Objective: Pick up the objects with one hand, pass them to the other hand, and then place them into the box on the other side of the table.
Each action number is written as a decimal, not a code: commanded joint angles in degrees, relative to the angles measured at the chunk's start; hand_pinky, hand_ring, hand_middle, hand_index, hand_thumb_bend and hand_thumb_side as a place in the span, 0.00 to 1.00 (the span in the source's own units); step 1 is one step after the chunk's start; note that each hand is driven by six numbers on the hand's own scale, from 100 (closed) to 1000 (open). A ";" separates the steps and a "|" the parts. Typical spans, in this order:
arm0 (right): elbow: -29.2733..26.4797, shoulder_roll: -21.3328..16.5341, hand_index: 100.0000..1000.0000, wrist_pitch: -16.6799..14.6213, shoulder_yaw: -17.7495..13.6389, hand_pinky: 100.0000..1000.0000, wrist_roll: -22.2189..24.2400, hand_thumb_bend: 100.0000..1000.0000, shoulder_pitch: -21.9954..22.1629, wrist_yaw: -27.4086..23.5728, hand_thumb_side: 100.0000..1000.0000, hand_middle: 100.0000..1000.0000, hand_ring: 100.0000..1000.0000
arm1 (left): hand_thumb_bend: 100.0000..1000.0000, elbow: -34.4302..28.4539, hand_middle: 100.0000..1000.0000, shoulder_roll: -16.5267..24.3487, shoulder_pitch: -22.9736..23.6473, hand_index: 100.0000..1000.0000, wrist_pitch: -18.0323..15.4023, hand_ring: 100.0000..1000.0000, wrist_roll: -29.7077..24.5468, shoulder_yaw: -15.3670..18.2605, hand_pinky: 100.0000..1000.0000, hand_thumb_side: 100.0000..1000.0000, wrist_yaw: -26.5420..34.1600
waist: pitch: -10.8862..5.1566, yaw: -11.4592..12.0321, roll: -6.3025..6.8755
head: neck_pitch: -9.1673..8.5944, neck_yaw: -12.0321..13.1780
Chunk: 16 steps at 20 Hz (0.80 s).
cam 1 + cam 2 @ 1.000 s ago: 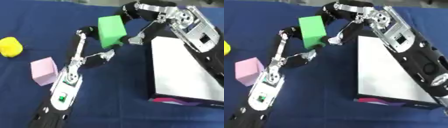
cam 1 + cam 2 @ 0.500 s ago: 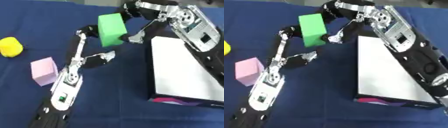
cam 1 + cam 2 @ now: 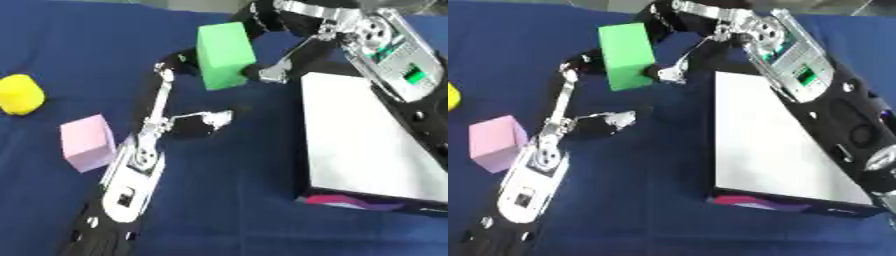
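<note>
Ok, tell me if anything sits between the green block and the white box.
The right hand's lower finger does. The green block is held up in the right hand, just beyond the white box's far left corner. The pink cube and yellow object lie off to the left.

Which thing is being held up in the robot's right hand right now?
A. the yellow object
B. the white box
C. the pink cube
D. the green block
D: the green block is raised off the blue table, held in the right hand, while the pink cube and the yellow object lie on the cloth.
</note>
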 commanded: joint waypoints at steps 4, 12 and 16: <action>-5.71 -6.81 0.60 -0.77 -4.20 0.78 -4.64 0.14 3.54 -3.08 0.00 0.25 0.71 | 0.73 -1.53 0.57 4.84 1.05 0.80 1.27 0.61 1.80 0.96 0.77 0.31 -0.20 | -4.28 -1.57 1.19 | 1.99 -0.25; -9.38 -10.26 0.60 -0.07 -8.49 0.78 -9.57 0.13 11.97 -4.63 0.00 0.25 0.71 | 0.72 -1.82 0.57 7.88 2.73 0.79 2.72 0.61 2.40 1.54 0.77 0.32 1.09 | -6.12 -3.37 1.79 | 3.16 -0.31; -10.33 -10.69 0.60 0.36 -10.67 0.78 -11.16 0.13 16.13 -4.32 0.00 0.25 0.71 | 0.72 -1.96 0.57 8.57 3.35 0.79 2.89 0.61 2.67 1.69 0.77 0.32 1.32 | -6.33 -4.13 2.06 | 3.19 -0.40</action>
